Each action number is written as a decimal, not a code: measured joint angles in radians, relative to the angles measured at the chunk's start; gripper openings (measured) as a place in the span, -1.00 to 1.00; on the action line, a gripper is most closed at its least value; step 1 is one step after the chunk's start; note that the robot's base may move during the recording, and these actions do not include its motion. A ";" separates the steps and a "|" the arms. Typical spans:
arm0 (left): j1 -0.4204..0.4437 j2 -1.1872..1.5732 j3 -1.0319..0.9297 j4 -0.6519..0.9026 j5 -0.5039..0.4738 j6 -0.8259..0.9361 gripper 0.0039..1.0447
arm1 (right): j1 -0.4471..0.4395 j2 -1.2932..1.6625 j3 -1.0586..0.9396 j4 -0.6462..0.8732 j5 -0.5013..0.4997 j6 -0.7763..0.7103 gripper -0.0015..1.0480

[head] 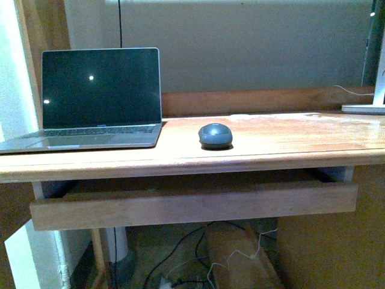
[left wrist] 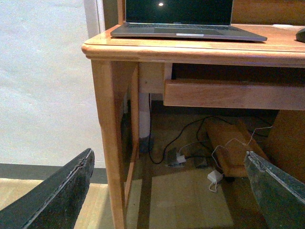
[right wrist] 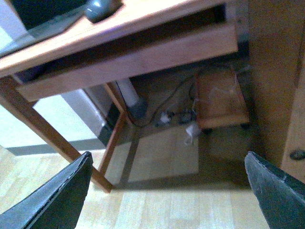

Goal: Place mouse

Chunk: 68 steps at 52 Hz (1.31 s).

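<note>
The mouse (head: 215, 135), judged light, rigid and smooth, should be gripped across its sides; both hands are spread, empty.

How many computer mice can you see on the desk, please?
1. The mouse sits on the desk, right of the laptop and apart from it. The desk's far right end is out of frame, so more could be hidden.
</note>
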 joint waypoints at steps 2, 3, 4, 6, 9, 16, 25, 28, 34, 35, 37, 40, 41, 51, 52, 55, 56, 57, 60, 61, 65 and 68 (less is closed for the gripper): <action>0.000 0.000 0.000 0.000 0.000 0.000 0.86 | 0.025 -0.056 -0.010 0.004 0.002 -0.003 0.86; 0.000 0.000 0.000 0.000 0.000 0.000 0.86 | 0.028 -0.068 -0.019 0.008 -0.008 -0.003 0.86; 0.000 0.000 0.000 0.000 0.000 0.000 0.86 | 0.029 -0.073 -0.027 0.013 -0.011 -0.004 0.86; 0.000 0.000 0.000 0.000 0.000 0.000 0.86 | 0.031 -0.083 -0.046 0.021 -0.008 -0.009 0.86; 0.000 0.000 0.000 0.000 0.000 0.000 0.86 | 0.016 -0.100 -0.076 0.021 -0.013 -0.011 0.86; 0.000 0.000 0.000 0.000 0.000 0.000 0.86 | -0.018 -0.161 -0.139 0.020 0.056 -0.053 0.83; 0.000 -0.002 0.000 -0.001 0.000 0.001 0.86 | -0.040 -0.222 -0.147 0.104 0.375 -0.221 0.26; 0.000 -0.002 0.000 -0.001 0.000 0.001 0.86 | -0.039 -0.221 -0.147 0.103 0.377 -0.241 0.00; 0.000 -0.002 0.000 -0.001 0.000 0.001 0.86 | -0.039 -0.222 -0.147 0.104 0.377 -0.256 -0.49; 0.001 -0.002 0.000 -0.001 0.000 0.001 0.86 | -0.039 -0.222 -0.147 0.104 0.377 -0.257 -0.52; 0.000 -0.002 0.000 -0.001 0.000 0.001 0.86 | -0.039 -0.222 -0.147 0.104 0.377 -0.260 -0.66; 0.000 -0.002 0.000 -0.001 0.000 0.001 0.86 | -0.039 -0.222 -0.147 0.104 0.377 -0.261 -0.82; 0.000 -0.002 0.000 -0.001 0.000 0.001 0.86 | -0.039 -0.222 -0.147 0.104 0.377 -0.261 -0.89; 0.000 -0.002 0.000 -0.001 0.000 0.000 0.86 | -0.039 -0.222 -0.147 0.104 0.377 -0.265 -0.95; 0.000 -0.002 0.000 -0.001 0.000 0.000 0.86 | -0.039 -0.222 -0.147 0.104 0.378 -0.265 -0.95; 0.000 -0.002 0.000 -0.001 0.000 0.001 0.86 | -0.039 -0.222 -0.147 0.104 0.378 -0.267 -0.92; 0.000 -0.002 0.000 -0.001 0.000 0.000 0.86 | -0.039 -0.222 -0.147 0.104 0.377 -0.267 -0.89; 0.000 -0.002 0.000 -0.001 0.000 0.000 0.86 | -0.039 -0.222 -0.147 0.104 0.377 -0.267 -0.82; 0.000 -0.002 0.000 -0.001 0.000 0.001 0.86 | -0.039 -0.222 -0.147 0.104 0.377 -0.267 -0.65; 0.000 -0.002 0.000 -0.001 0.000 0.001 0.86 | -0.039 -0.222 -0.147 0.104 0.377 -0.267 -0.59; 0.000 -0.002 0.000 -0.001 0.000 0.001 0.86 | -0.039 -0.222 -0.147 0.104 0.377 -0.267 -0.36; 0.000 -0.002 0.000 -0.001 0.000 0.001 0.86 | -0.039 -0.222 -0.147 0.104 0.377 -0.267 -0.19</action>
